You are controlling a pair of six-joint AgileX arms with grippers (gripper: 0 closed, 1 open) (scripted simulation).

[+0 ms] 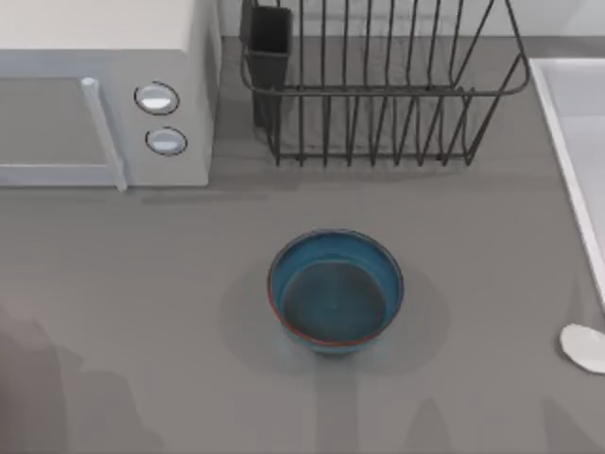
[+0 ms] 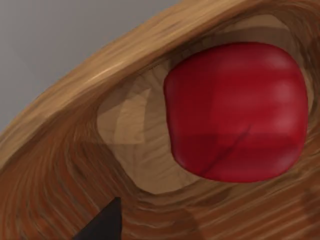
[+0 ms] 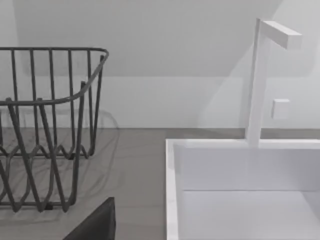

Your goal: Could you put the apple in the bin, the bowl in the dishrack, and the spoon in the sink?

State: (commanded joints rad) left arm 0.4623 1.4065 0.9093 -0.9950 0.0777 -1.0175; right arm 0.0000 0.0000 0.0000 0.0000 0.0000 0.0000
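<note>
No readable txt, labels, brands, nos. or signs on anything in view.

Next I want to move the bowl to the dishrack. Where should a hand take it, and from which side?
Probably by the rim. The bowl stands upright and open on the table, apart from the dishrack, so its thin rim is exposed all round. Come straight down from above, one finger inside the wall and one outside.

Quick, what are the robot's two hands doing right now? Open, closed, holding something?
Left gripper: cannot be told; its wrist view looks into a wooden bin at the apple.
Right gripper: cannot be told; its wrist view faces the sink and dishrack.
</note>
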